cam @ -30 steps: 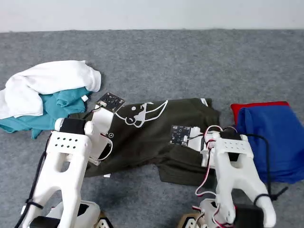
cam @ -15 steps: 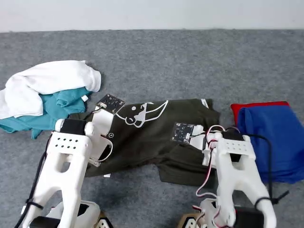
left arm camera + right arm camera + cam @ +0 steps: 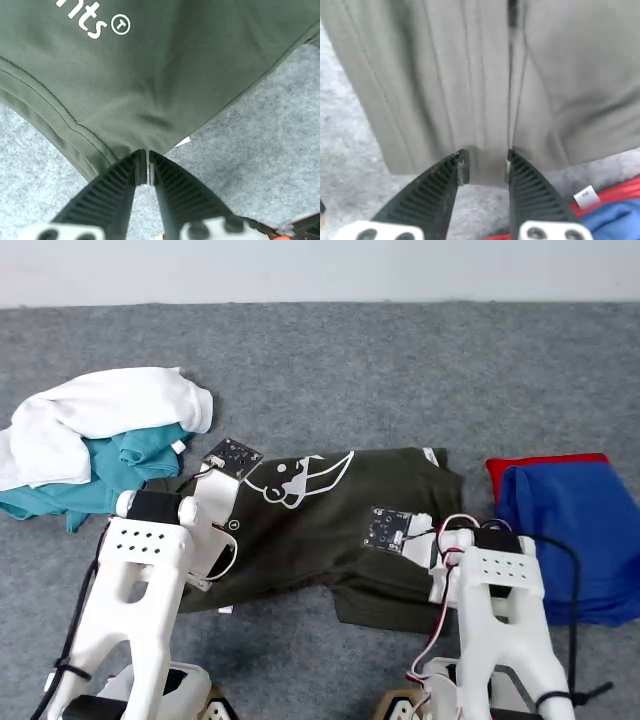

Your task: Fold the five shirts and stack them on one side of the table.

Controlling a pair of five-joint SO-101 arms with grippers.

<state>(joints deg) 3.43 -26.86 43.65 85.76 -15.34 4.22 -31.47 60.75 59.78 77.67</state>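
Two tools attended the dark olive cotton shirt with white print (image 3: 320,530), spread mid-way across the grey carpeted table (image 3: 400,370). The left tool (image 3: 143,167) pinched a hem corner. The right tool (image 3: 485,165) stood spread astride the opposite edge. It likely needed to close firmly on the cloth before both lifted together.

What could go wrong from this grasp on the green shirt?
1. The left gripper pinches only the very edge of the dark green shirt; it may slip free under tension.
2. The right gripper stands open astride a folded hem; closing might catch just one layer.
3. The blue shirt lies close beside that arm and could get dragged.
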